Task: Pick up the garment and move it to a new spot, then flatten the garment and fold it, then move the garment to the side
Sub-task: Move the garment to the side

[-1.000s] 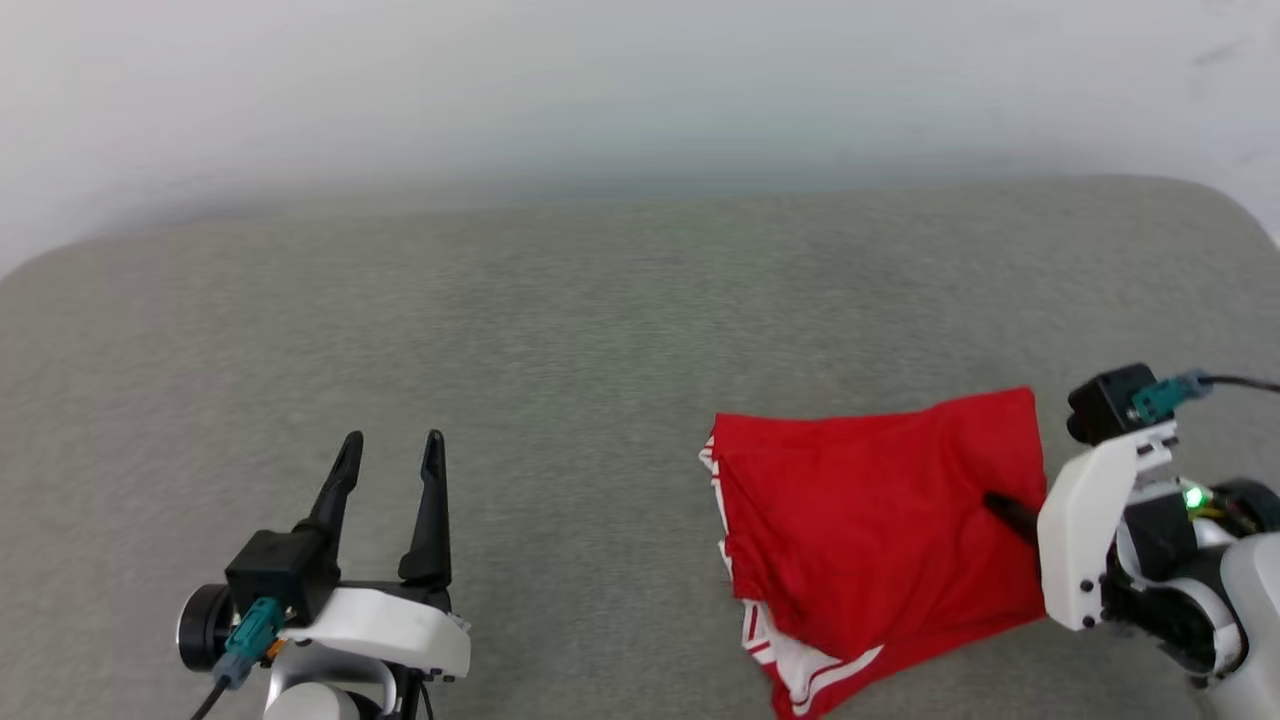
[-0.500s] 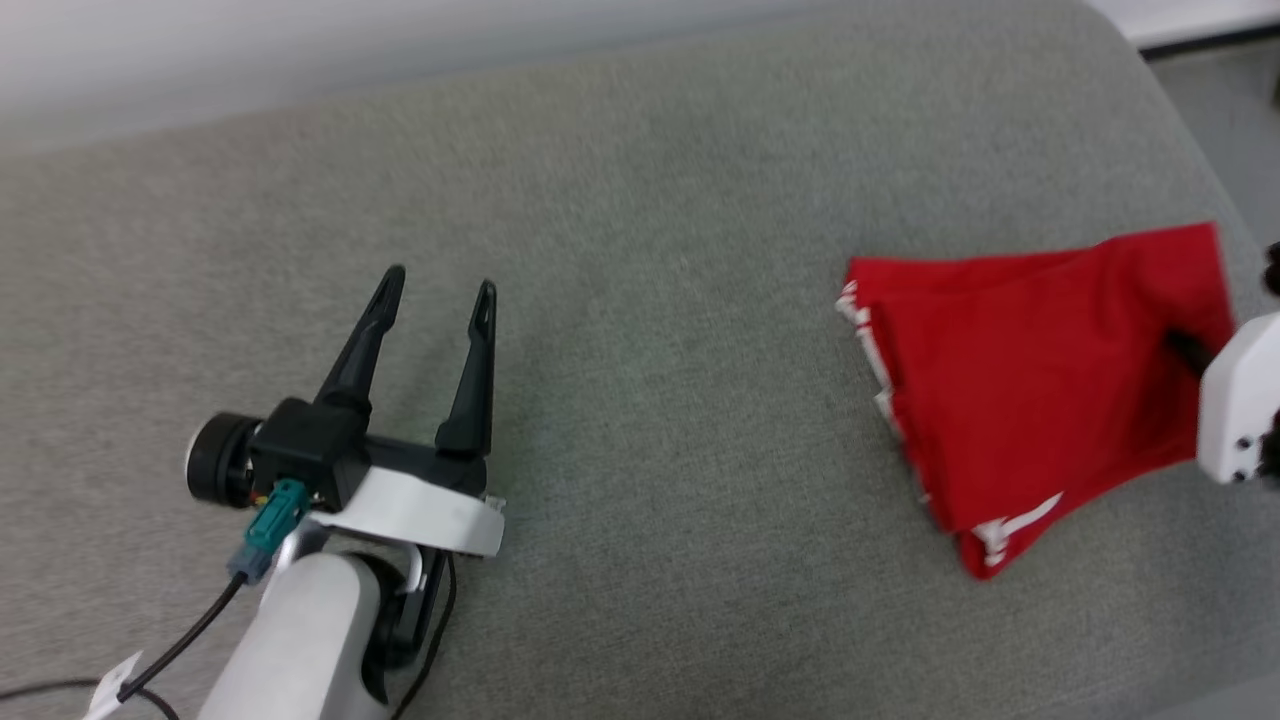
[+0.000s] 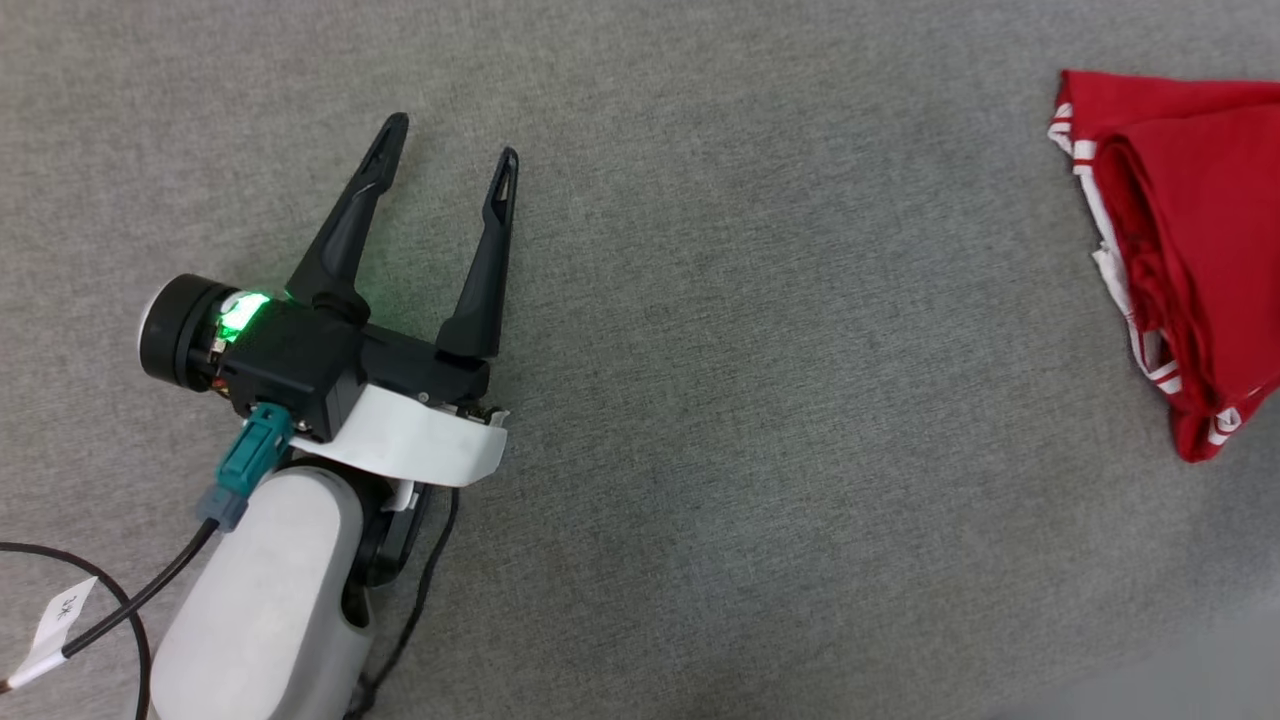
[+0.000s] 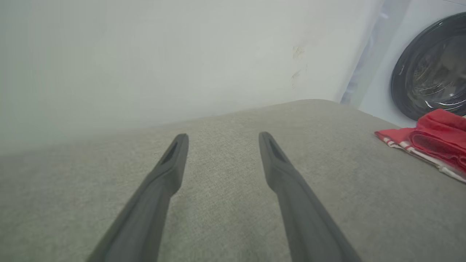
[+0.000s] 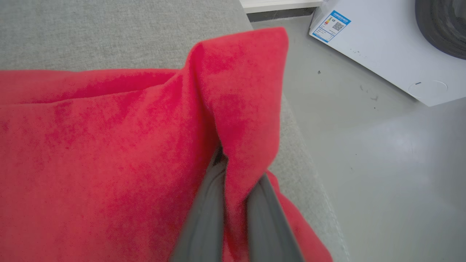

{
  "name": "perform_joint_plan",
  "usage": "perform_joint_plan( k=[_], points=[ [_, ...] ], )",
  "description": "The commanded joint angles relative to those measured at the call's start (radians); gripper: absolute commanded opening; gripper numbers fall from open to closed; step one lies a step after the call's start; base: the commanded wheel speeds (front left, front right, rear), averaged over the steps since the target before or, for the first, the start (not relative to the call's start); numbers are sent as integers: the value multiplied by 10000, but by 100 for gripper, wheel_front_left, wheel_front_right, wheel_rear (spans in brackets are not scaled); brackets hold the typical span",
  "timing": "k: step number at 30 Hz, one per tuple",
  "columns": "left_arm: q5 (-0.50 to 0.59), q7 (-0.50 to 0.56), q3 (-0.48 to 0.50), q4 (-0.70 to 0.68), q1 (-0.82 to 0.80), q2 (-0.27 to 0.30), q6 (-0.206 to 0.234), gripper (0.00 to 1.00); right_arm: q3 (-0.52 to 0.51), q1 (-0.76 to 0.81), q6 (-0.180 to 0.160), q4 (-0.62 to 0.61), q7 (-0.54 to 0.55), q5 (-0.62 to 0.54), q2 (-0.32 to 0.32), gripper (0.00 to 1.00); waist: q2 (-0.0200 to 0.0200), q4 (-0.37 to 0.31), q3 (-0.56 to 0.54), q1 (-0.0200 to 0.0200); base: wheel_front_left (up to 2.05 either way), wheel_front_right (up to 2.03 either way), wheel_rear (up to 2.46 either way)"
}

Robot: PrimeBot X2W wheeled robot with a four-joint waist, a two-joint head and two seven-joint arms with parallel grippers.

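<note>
I judge that I am at the last step, moving the folded jersey shirt [image 3: 1190, 250] to the side. My right tool [image 5: 236, 171] is clenched on a raised fold of its red cloth, pinched between both fingers. To do this well I should pull low and slowly, so the layers do not slide apart. I should also stop before the rim of the desk [image 3: 750, 500], because the shirt lies at the end nearest the washing machine [image 5: 382, 54], with the floor [image 5: 364, 163] beyond. My left tool [image 3: 450, 140] is spread wide and holds nothing, over the desk, far from the washing machine.
</note>
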Motion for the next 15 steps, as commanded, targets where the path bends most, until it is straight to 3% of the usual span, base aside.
perform_joint_plan(
  k=[1,2,8,15],
  points=[
    [62,31,2,-71,-162,27,-31,100,-86,-215,-8,179,-190,-148,87,7,0,-3,238,-2,0,0,0],
    [63,60,-12,-70,-143,57,-29,100,-207,-300,-8,515,-463,-288,292,100,0,-7,278,-2,0,0,0],
    [-40,-61,15,129,73,75,66,100,-522,-354,-8,1244,-1194,-830,468,100,0,-62,-80,-2,0,0,0],
    [-433,-441,146,829,1110,-100,299,100,-386,484,-9,1134,-1922,-1468,533,100,0,-197,-1821,-2,0,0,0]
  ],
)
